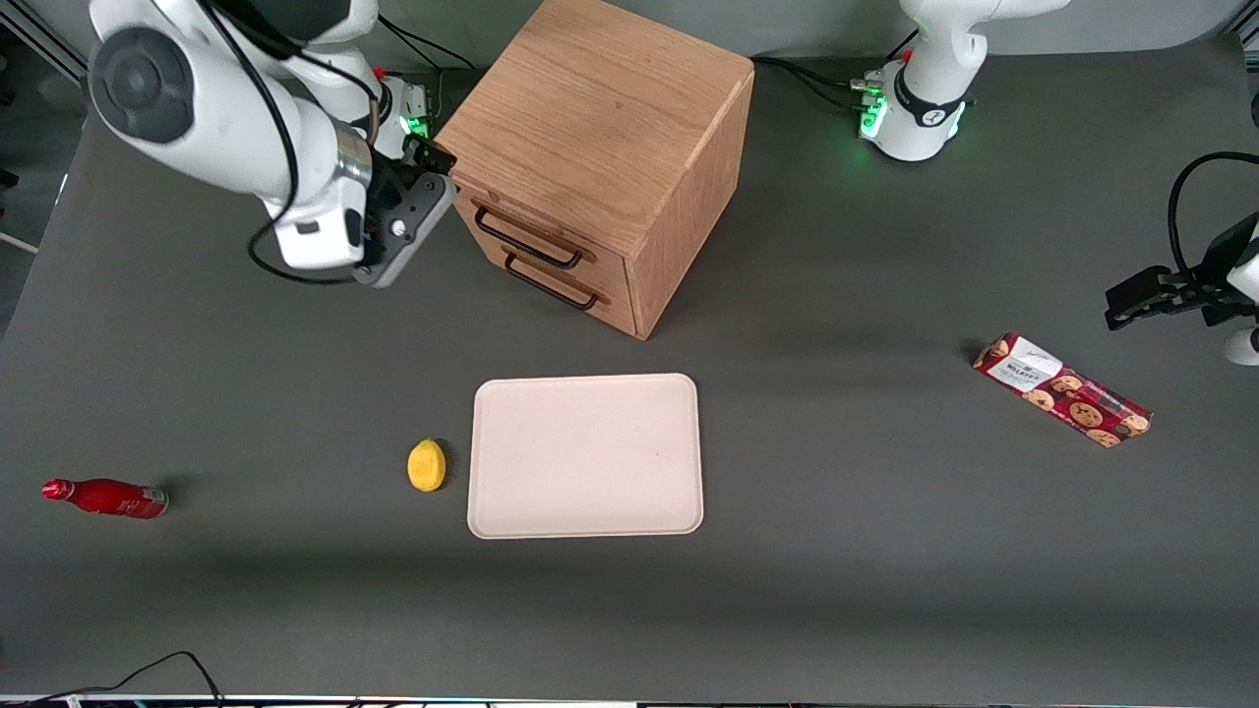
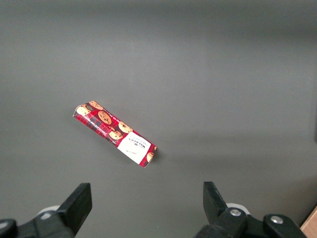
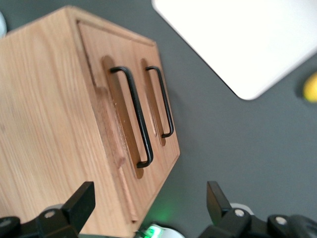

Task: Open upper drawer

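The wooden cabinet (image 1: 600, 108) stands at the back middle of the table. Its upper drawer (image 1: 536, 221) (image 3: 106, 47) sits flush with the cabinet's front, as does the drawer below it. The upper drawer's thin black handle (image 1: 526, 239) (image 3: 133, 116) lies just under the cabinet's top. My gripper (image 1: 438, 172) (image 3: 148, 203) hovers beside the cabinet's top front corner, toward the working arm's end. It is open, with nothing between its black fingers (image 3: 81, 203). It touches neither handle.
A beige tray (image 1: 586, 455) (image 3: 237, 39) lies nearer the camera than the cabinet, with a lemon (image 1: 427, 464) (image 3: 311, 87) beside it. A red bottle (image 1: 106, 498) lies toward the working arm's end. A cookie box (image 1: 1062, 389) (image 2: 115, 134) lies toward the parked arm's end.
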